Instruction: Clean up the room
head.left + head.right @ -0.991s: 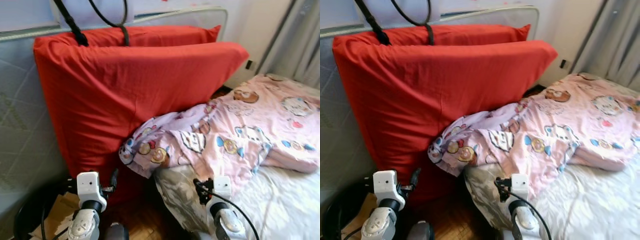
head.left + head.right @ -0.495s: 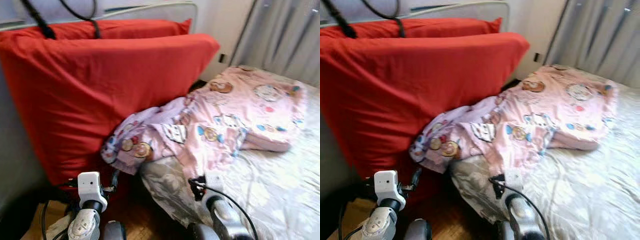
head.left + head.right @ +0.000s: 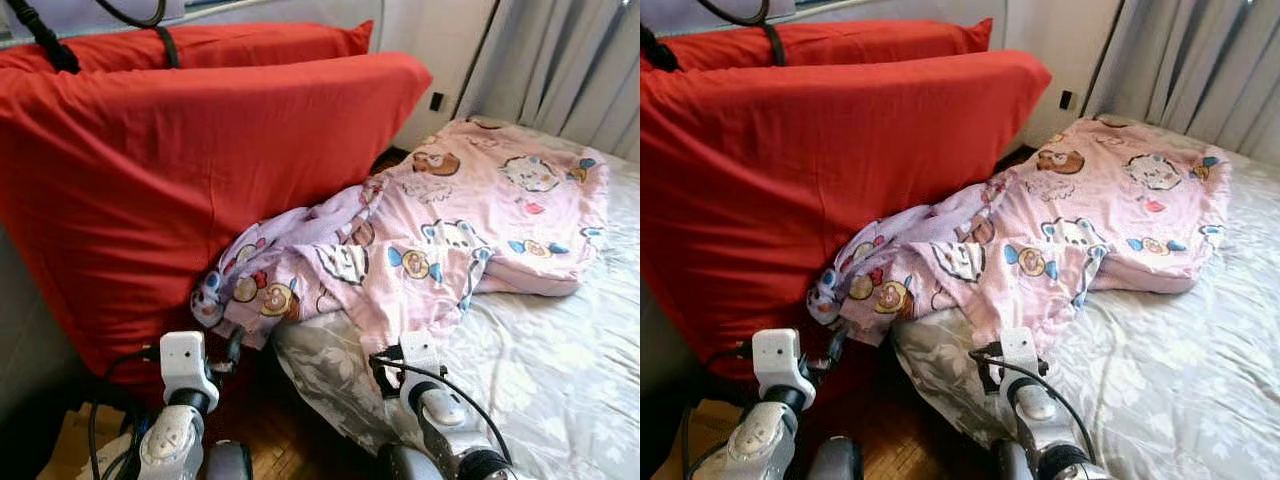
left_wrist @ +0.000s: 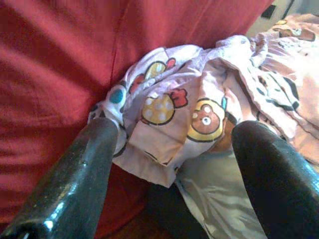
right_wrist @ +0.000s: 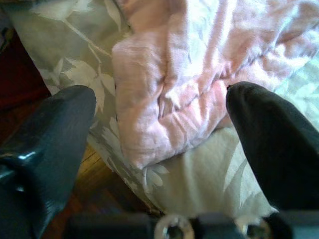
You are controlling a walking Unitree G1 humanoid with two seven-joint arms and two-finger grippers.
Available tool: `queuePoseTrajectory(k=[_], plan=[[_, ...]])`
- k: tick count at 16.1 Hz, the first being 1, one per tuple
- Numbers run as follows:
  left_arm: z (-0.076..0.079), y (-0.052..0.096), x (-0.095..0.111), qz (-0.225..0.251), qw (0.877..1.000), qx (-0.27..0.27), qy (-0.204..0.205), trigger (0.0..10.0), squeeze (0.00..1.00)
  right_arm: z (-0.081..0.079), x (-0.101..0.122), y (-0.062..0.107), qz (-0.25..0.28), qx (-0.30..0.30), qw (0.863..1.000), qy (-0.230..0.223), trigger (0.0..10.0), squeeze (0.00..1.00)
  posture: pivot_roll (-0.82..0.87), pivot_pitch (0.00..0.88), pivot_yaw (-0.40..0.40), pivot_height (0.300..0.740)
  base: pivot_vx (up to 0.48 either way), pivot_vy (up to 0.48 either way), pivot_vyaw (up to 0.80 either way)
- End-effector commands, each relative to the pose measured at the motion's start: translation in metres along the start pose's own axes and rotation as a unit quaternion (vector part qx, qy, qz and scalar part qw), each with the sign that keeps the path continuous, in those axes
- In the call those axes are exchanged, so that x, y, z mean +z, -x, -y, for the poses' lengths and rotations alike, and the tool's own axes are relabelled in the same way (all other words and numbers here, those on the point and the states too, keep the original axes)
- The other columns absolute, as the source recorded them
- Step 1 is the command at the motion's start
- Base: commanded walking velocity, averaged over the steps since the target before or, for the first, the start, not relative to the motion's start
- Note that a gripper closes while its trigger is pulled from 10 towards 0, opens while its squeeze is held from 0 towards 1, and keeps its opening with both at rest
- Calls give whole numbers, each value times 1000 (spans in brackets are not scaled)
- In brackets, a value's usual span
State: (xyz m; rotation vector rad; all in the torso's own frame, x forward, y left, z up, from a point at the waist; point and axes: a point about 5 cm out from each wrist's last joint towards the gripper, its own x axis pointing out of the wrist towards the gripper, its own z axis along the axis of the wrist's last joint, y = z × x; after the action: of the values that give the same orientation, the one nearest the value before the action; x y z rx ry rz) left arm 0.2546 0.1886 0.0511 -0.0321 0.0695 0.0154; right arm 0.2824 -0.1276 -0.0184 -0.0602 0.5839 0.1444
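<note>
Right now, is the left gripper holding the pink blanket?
No. The left gripper is open, its fingers apart and short of the pink blanket hanging off the bed.

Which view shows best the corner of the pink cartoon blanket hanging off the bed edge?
The left wrist view: the blanket corner hangs close up between the open left gripper fingers, against the red mattress. The eye views show the whole blanket, smaller. The right wrist view shows another fold between the open right gripper fingers.

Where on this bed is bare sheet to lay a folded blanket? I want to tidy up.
Bare floral sheet lies between the pink cartoon blanket and the bed's near edge, away from the curtain. The corner against the red cushion is crowded with bunched blanket.
</note>
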Motion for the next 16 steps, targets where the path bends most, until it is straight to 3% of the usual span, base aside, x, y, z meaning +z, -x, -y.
queuePoseTrajectory(k=[1, 3, 4, 5, 6, 9, 12, 16], plan=[[4, 0, 3, 0, 1000, -10, -3, 10000, 0, 4, -5, 1, -13, -2, 1000, 3, 10000, 1000, 131, 89, -99, 604, 0, 0, 0], [3, -1, 13, 14, 1000, -7, -3, 10000, 0, 6, -5, 1, -15, -5, 1000, 3, 10000, 1000, 143, 128, -104, 604, 0, 0, 0], [2, 0, 18, 20, 1000, -4, -4, 10000, 0, 7, -3, 1, -12, -5, 1000, 1, 10000, 698, 153, 163, -104, 604, 0, 0, 0], [1, 2, 21, 24, 1000, -3, -5, 10000, 0, 7, -2, 0, -10, -5, 1000, 1, 10000, 235, 154, 169, -105, 604, 0, 0, 0], [0, 4, 25, 26, 1000, -1, -5, 10000, 0, 6, 2, -1, -6, -4, 1000, 1, 10000, 0, 165, 200, -104, 604, 0, 0, 0], [1, 13, 30, 26, 1000, -2, -7, 10000, 0, -1, 12, -3, 11, 8, 1000, 13, 10000, 0, 184, 242, -105, 604, 0, 0, 0], [-2, 17, 34, 22, 1000, -3, -22, 10000, 0, -7, 26, -6, 37, 23, 999, -3, 10000, 0, 191, 264, -107, 604, 0, 0, 0], [0, 28, 40, 19, 1000, 0, -19, 10000, 0, -9, 32, -8, 33, 20, 999, 26, 10000, 0, 217, 309, -113, 604, 0, 0, 0]])
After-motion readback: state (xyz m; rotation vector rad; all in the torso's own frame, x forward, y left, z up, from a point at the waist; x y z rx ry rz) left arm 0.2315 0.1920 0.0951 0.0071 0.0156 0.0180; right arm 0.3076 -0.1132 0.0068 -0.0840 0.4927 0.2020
